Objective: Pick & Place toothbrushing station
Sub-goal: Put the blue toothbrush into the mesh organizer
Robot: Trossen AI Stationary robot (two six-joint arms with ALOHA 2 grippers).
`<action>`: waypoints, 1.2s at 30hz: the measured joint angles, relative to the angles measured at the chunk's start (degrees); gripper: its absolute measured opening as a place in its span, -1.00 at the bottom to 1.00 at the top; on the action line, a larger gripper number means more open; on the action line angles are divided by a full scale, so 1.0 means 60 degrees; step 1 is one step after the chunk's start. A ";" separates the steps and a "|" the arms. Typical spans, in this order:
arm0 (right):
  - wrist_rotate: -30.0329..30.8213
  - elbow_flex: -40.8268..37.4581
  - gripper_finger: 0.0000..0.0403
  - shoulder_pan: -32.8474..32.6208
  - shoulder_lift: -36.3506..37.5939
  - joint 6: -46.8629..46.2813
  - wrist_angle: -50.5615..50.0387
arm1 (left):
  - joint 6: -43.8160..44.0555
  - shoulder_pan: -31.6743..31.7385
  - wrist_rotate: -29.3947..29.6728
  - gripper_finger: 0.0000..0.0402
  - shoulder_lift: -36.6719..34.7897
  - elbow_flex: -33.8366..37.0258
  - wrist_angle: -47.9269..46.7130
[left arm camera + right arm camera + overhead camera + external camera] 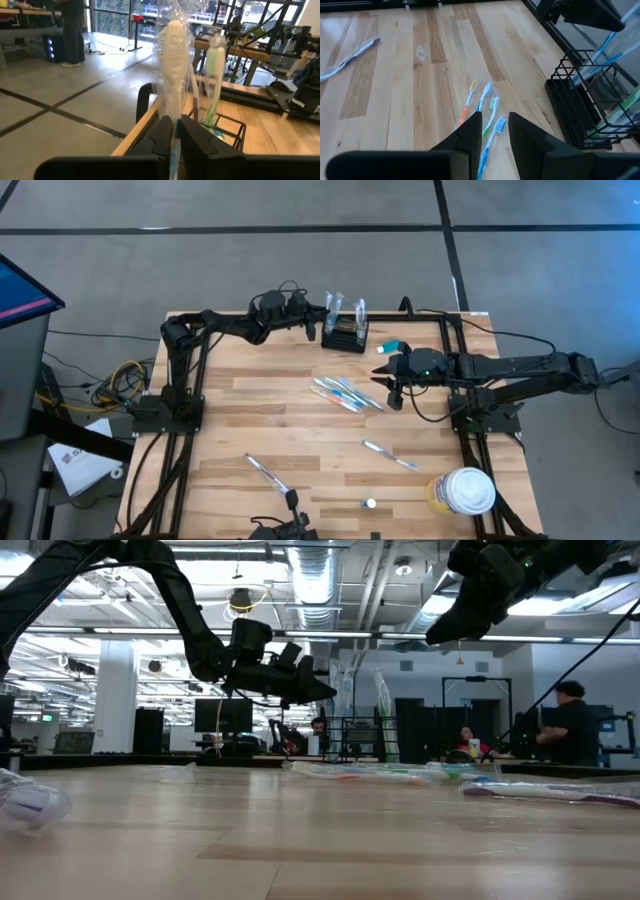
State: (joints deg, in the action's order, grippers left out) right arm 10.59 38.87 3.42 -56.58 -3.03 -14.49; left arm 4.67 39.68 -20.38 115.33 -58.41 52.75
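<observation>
My left gripper [176, 135] pinches a wrapped toothbrush [175, 60] above the black holder [345, 337] at the wooden table's [260, 420] far edge. My right gripper [492, 131] hovers partly open, empty, over loose toothbrushes [345, 393]. A tub [465, 491] sits near the right corner. Beyond: an office with seated people [468, 740].
</observation>
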 joint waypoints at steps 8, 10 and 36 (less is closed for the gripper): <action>0.0000 0.0000 -0.57 -0.0001 0.0000 0.0000 0.0001 | -0.0004 0.0000 0.0000 -0.86 0.0000 0.0000 -0.0036; 0.0000 0.0001 -0.57 -0.0004 0.0000 0.0000 0.0000 | -0.0007 0.0000 0.0000 -0.84 0.0000 0.0000 -0.0039; -0.0004 0.0007 -0.57 0.0015 -0.1271 0.0225 0.0759 | 0.0101 -0.0004 0.0018 -0.32 -0.0015 0.0000 -0.0016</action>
State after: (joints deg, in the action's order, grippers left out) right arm 10.57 38.92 3.51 -64.20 -1.68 -9.94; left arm 5.27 39.66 -20.27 115.24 -58.41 52.65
